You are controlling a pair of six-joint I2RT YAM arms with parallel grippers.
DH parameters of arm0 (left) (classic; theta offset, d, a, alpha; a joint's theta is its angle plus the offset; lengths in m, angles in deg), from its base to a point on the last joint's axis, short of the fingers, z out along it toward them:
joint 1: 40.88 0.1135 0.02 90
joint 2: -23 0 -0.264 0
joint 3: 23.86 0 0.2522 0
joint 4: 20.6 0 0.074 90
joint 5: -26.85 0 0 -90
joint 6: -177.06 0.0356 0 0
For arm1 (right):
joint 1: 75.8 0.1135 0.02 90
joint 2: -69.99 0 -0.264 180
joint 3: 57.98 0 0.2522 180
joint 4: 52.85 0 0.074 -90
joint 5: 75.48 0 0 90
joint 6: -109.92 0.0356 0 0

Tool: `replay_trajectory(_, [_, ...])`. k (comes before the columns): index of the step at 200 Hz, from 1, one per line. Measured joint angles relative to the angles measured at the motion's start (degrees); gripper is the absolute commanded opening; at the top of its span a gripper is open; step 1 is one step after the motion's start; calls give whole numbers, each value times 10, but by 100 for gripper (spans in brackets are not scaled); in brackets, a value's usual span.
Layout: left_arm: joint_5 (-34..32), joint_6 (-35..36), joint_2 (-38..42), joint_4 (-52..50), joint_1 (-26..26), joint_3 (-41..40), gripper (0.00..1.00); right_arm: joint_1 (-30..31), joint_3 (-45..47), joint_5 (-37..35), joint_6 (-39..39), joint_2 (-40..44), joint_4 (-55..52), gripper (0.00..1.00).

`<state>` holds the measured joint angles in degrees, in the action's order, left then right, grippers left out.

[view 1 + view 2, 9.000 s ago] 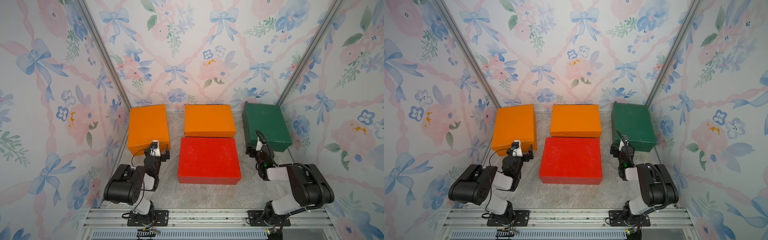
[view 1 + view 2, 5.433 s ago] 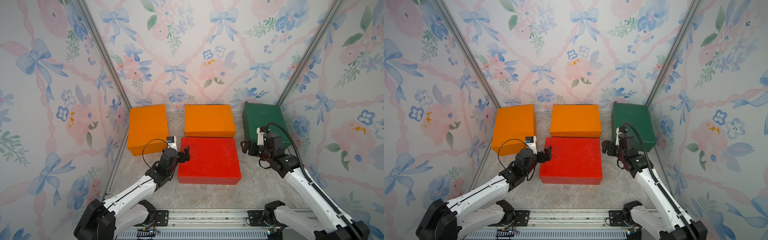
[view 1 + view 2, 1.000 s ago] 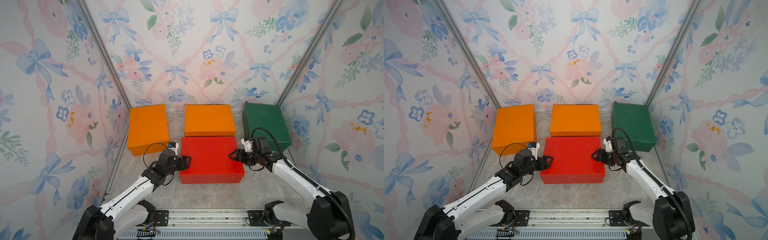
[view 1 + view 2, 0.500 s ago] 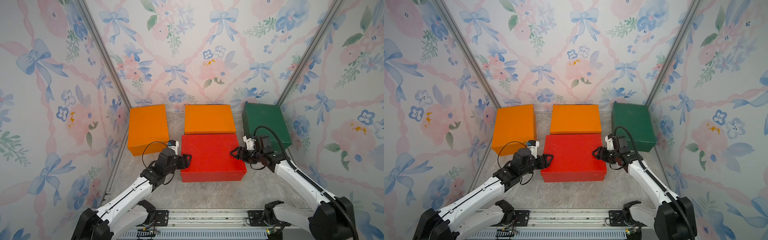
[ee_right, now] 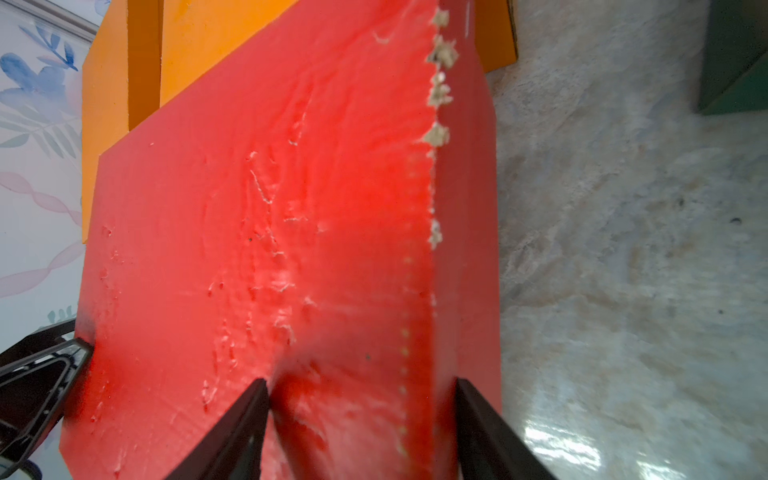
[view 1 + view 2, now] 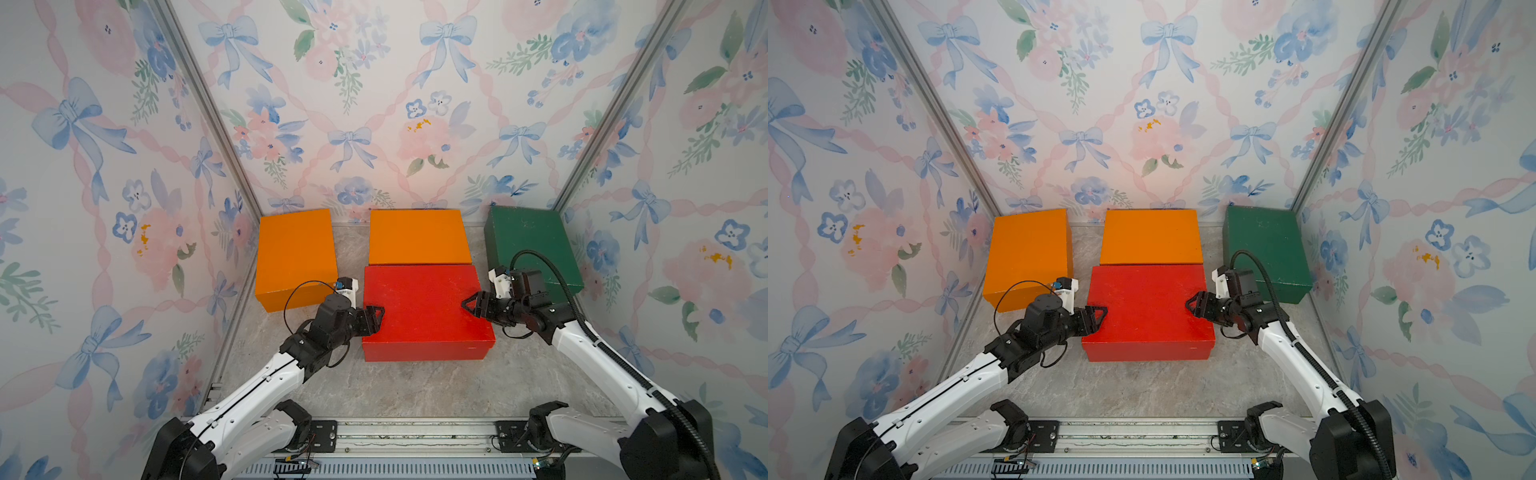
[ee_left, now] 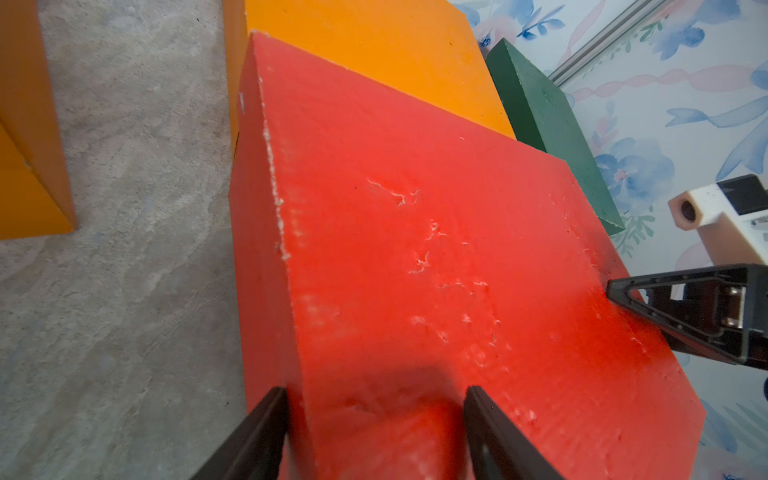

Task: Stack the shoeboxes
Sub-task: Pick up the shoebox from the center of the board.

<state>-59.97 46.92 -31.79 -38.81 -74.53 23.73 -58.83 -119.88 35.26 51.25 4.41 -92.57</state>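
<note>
Clamping 1 red shoebox (image 6: 424,307), both jaws | 2 orange shoeboxes (image 6: 295,257) (image 6: 417,237) | 1 green shoebox (image 6: 532,241)

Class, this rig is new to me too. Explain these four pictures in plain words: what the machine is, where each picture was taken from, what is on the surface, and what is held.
The machine is two robot arms, the left arm and the right arm, fixed to a rail. Two pictures look down on the whole booth from above. The other two come from cameras on the wrists, looking along each arm's fingers. On the grey table sit an orange shoebox by the left wall, an orange shoebox at the back and a green shoebox on the right. The red shoebox in the middle is held: the left fingers and the right fingers each pinch one end, one finger on the lid, one on the side wall.
</note>
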Motion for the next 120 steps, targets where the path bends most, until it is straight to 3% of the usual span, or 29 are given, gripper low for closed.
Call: replay_trajectory(120, [-17,0,-2,-5,-2,38,67,-1,-30,-9,-5,0,-5,68])
